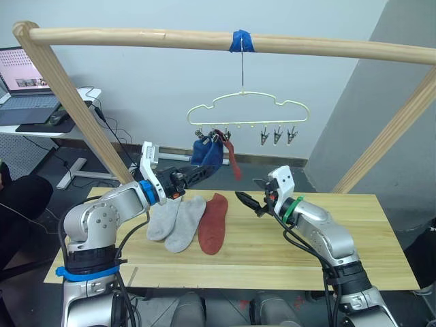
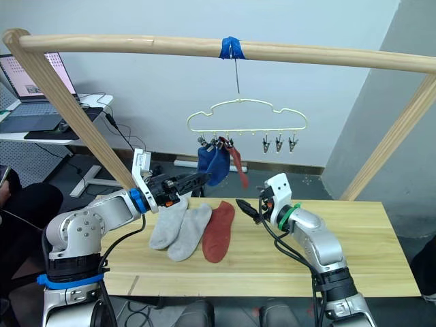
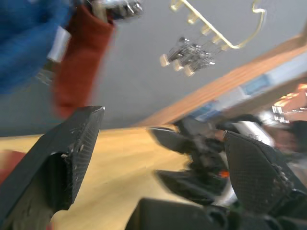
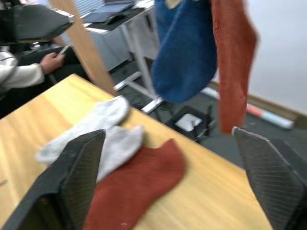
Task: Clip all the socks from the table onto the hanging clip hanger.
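hanger (image 1: 248,110): hangs from the wooden pole (image 1: 327,45), above the counter's back edge
clipped socks: two blue socks (image 1: 208,154) and one red sock (image 1: 232,159) on the hanger's left clips
counter (image 1: 340,238): two grey socks (image 1: 177,219) and another red sock (image 1: 212,222) side by side, left of centre
left hand (image 1: 193,174): wide, empty, just below the blue socks
right hand (image 1: 249,201): wide, empty, beside the lying red sock
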